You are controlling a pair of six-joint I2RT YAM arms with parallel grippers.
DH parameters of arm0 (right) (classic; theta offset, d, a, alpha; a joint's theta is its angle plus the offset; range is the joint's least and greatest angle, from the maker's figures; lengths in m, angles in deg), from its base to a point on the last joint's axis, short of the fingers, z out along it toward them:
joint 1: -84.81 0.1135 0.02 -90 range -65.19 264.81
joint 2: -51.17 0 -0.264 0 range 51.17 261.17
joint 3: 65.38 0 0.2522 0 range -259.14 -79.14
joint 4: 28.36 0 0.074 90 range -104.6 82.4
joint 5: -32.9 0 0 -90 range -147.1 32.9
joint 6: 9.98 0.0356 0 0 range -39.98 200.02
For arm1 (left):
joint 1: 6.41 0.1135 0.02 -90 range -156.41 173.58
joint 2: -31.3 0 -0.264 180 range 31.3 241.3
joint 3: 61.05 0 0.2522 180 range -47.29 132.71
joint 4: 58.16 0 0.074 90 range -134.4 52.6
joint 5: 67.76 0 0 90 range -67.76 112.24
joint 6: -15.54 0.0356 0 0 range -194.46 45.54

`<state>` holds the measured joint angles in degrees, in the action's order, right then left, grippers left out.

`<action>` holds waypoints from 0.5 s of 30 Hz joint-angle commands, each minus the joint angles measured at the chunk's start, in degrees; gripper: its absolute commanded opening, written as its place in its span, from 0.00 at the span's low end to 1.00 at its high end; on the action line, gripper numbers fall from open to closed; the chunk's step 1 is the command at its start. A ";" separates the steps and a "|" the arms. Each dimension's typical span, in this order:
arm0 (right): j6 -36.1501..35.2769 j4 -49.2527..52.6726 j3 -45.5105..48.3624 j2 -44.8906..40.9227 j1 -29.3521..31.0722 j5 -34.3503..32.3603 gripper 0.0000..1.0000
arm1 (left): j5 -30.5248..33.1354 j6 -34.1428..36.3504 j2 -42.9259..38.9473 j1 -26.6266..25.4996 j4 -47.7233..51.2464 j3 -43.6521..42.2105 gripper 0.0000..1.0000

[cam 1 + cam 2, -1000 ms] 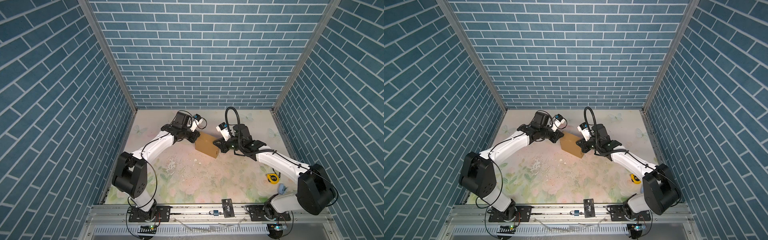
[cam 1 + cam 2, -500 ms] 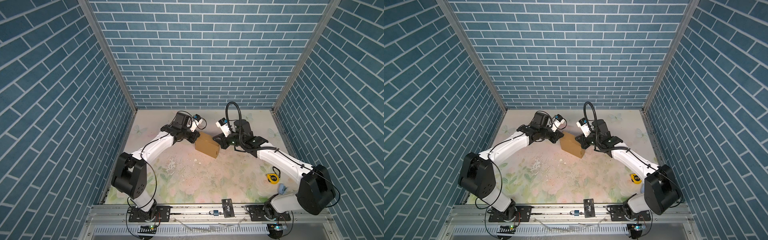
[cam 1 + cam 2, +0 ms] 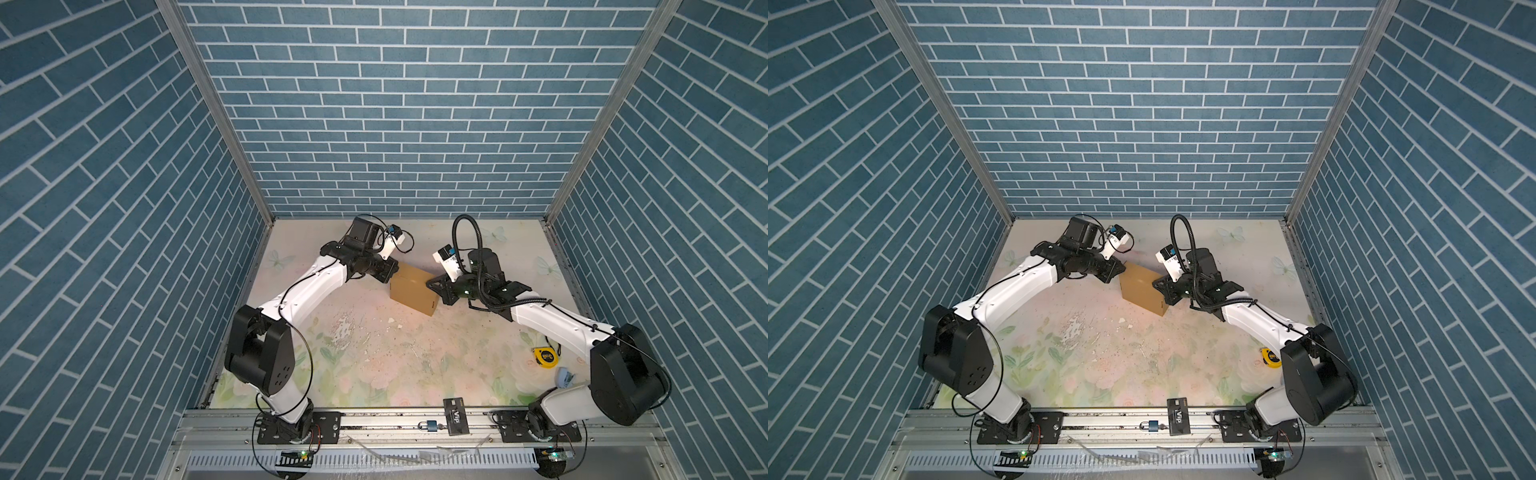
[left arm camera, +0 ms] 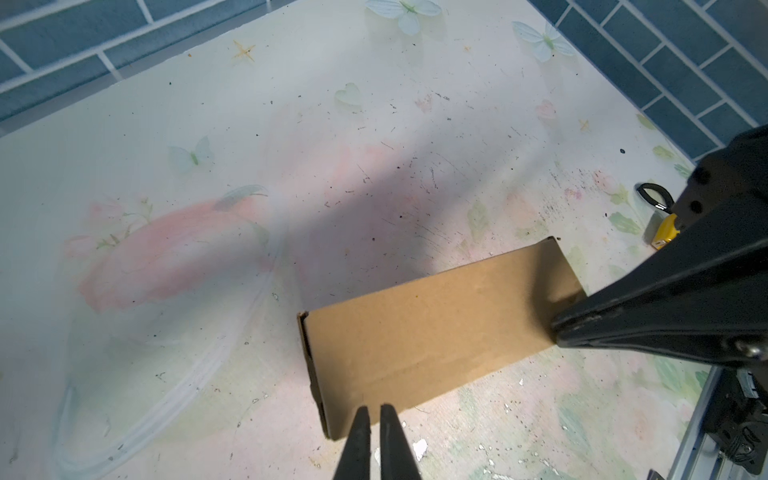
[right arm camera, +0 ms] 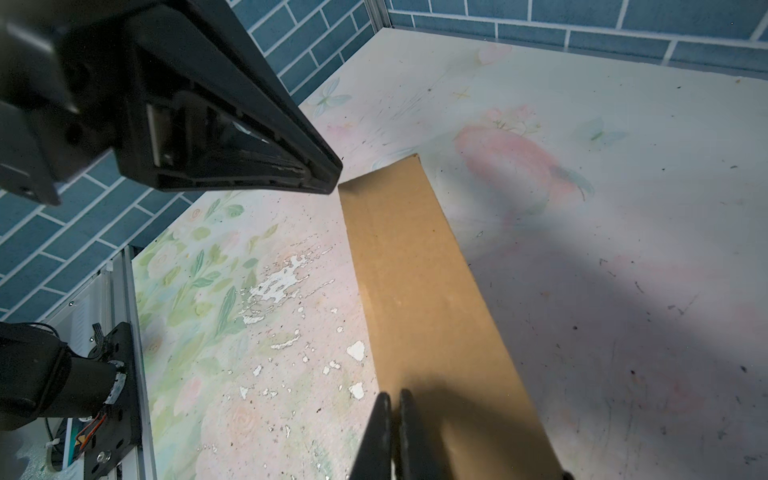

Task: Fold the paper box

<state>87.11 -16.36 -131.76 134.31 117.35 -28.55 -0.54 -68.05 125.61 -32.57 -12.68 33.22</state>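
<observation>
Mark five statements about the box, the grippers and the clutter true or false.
1. The box lies as a flat, unfolded sheet. False: it is folded up into a block.
2. The left gripper and right gripper both have their jaws shut. True.
3. The grippers are on opposite sides of the box. True.
4. The tape measure lies on the box. False: it lies on the table, well apart from the box.
5. A padlock sits on the front rail. True.
</observation>
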 commanded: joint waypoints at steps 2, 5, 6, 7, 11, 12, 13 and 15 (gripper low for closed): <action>-1.56 6.04 2.85 0.89 -0.94 -1.60 0.09 | 1.21 1.05 0.36 0.31 1.78 0.49 0.10; -1.50 5.83 2.96 1.33 -0.94 -1.90 0.09 | 0.60 0.33 1.72 0.37 0.73 0.26 0.10; -1.27 5.68 2.96 1.42 -0.90 -2.01 0.10 | 0.72 0.26 2.22 0.39 0.86 0.64 0.10; -0.91 5.40 2.96 1.32 -0.89 -1.86 0.09 | 0.98 0.35 2.54 0.38 0.96 0.94 0.09; -1.26 4.95 3.58 1.40 -0.86 -1.44 0.09 | 2.78 0.81 3.31 0.42 -0.23 -0.44 0.10; -1.46 5.37 3.58 1.37 -0.86 -1.63 0.09 | 3.01 0.87 3.45 0.34 -0.43 -1.21 0.10; -1.49 5.69 3.66 1.18 -0.81 -1.97 0.09 | 3.18 1.28 3.52 0.42 -0.44 -1.89 0.10; -1.36 5.80 3.67 0.42 -0.88 -2.19 0.09 | 4.31 1.89 3.29 0.39 -0.88 -3.62 0.10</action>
<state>87.16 -17.98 -130.75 134.15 117.17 -27.52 1.03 -67.39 127.73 -32.44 -14.08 32.44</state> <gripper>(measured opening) 0.093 0.096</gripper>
